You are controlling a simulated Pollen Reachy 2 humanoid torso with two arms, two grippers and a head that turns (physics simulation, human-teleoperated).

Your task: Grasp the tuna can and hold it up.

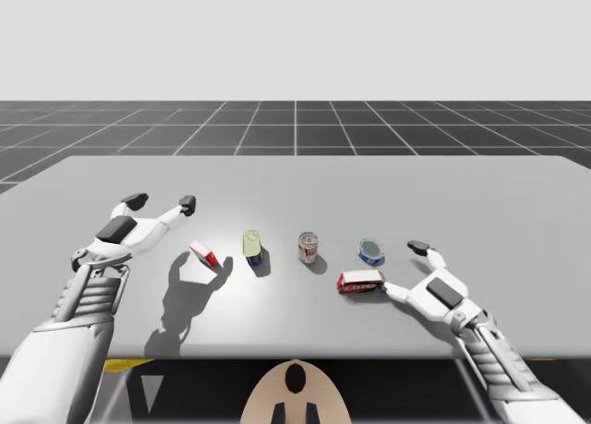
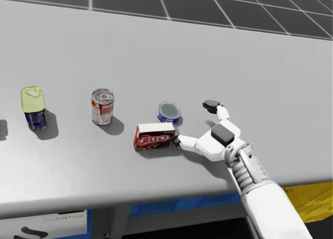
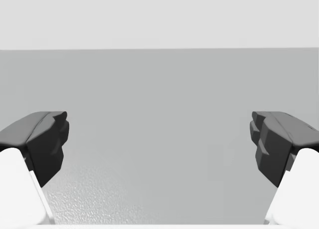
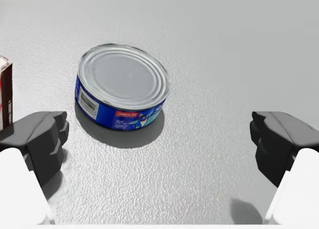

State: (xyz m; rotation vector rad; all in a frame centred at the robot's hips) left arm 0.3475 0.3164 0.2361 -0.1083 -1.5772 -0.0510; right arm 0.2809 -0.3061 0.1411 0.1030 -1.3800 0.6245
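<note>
The tuna can [image 1: 371, 251] [image 2: 169, 112] [image 4: 122, 87] is a low blue can with a silver lid, standing flat on the grey table [image 1: 480, 202]. My right gripper [image 1: 402, 267] [image 2: 194, 123] [image 4: 159, 139] is open and low over the table, with the can just ahead of it and closer to one finger. Neither finger touches the can. My left gripper [image 1: 162, 202] [image 3: 159, 141] hovers open above the table's left part, with nothing between its fingers.
A red box [image 1: 360, 282] [image 2: 155, 136] [image 4: 5, 94] lies beside the tuna can, close against one right finger. Further left stand a red-and-white can [image 1: 307, 247] [image 2: 102, 107], a yellow-lidded blue tin [image 1: 252, 246] [image 2: 33, 108] and a small red-and-white box [image 1: 204, 253].
</note>
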